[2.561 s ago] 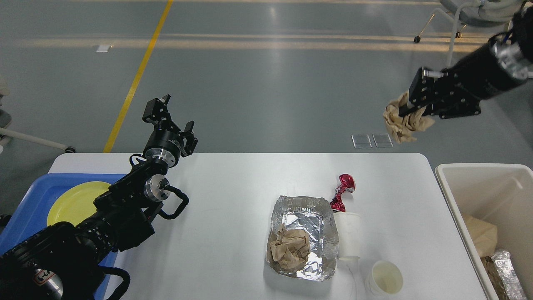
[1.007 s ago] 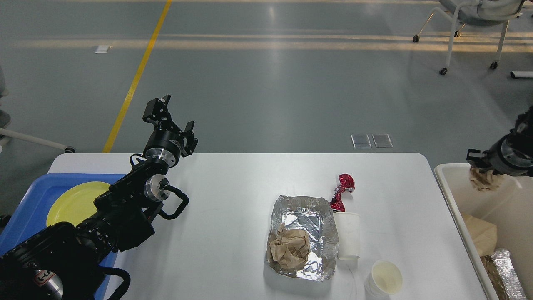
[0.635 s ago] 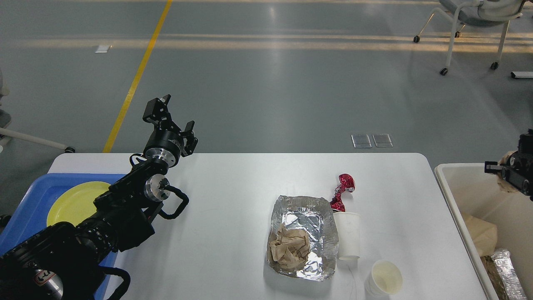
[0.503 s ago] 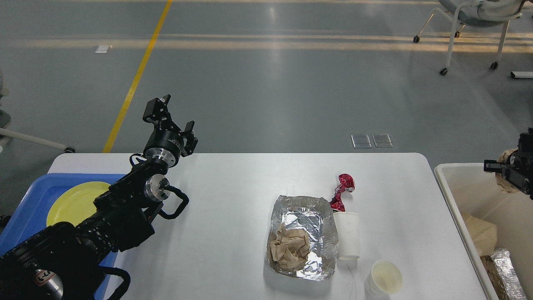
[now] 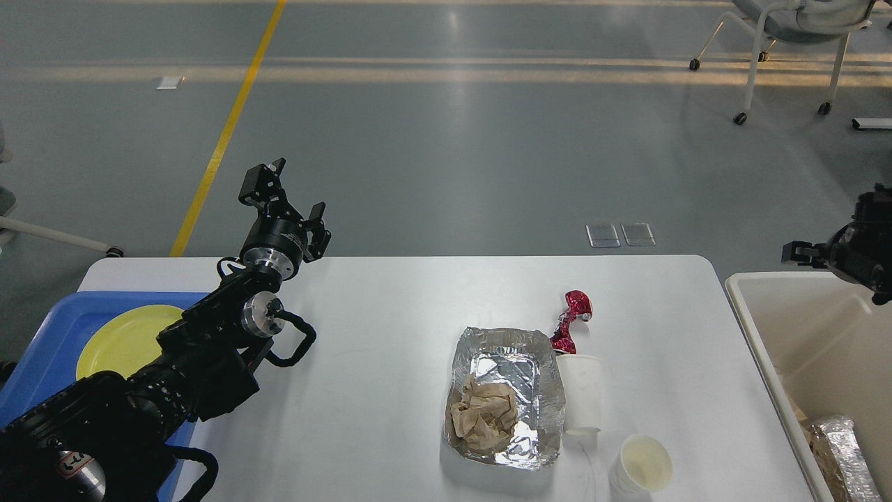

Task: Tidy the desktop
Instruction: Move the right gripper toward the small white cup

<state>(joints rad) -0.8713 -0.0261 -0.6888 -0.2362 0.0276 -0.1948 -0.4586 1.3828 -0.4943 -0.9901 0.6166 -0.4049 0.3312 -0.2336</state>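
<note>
The desktop fills the middle of the view, with a blue tray holding a yellow plate at its left end and a cream bin just past its right edge. On it sit a foil tray with crumpled paper, two cups and a red wrapper. The left gripper is raised, fingers apart, empty. The right gripper hangs over the bin, possibly empty; I cannot tell its spread.
</note>
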